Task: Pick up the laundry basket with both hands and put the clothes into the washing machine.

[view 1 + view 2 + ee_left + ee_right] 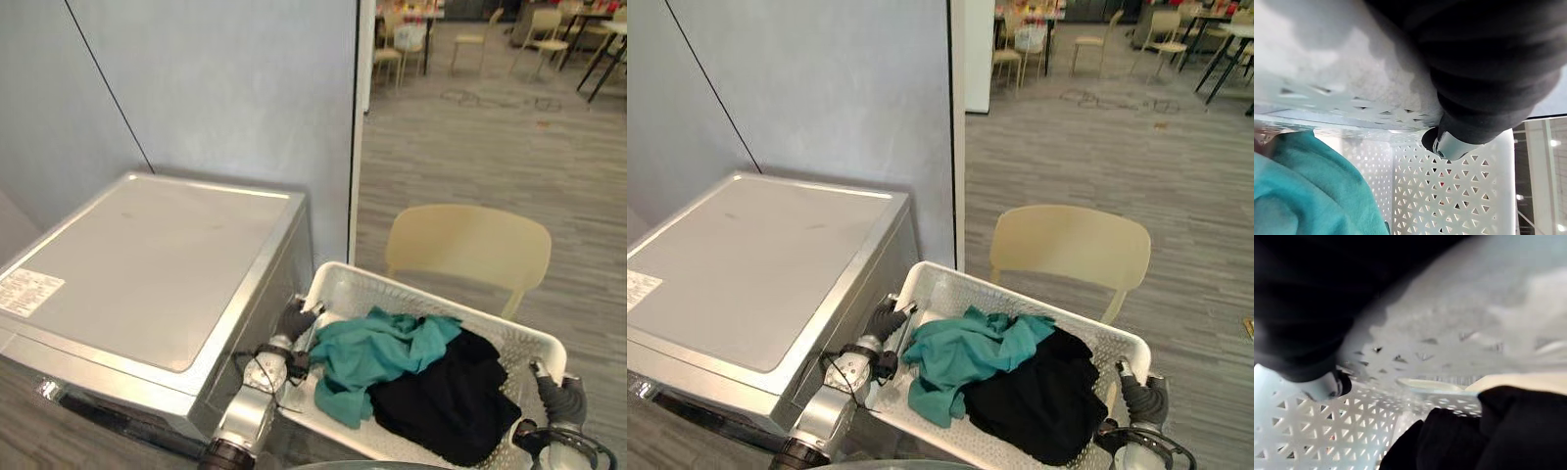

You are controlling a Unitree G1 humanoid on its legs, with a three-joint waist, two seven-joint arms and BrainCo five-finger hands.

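step, as I judge: bring laundry basket (pixel 392 284) to washing machine (pixel 147 264) | basket: held beside the machine, teal cloth (pixel 377 348) and black cloth (pixel 451 397) inside | left hand (pixel 292 323): pinching machine-side rim, thumb inside | right hand (pixel 563 397): pinching opposite rim | advice: keep both ends level, grips firm, so nothing slides out

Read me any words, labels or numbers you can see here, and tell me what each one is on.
White label on top of the washer, near its left edge: printed lines, too small to read.
No text to be seen on the basket, the teal cloth, the black cloth or the chair.
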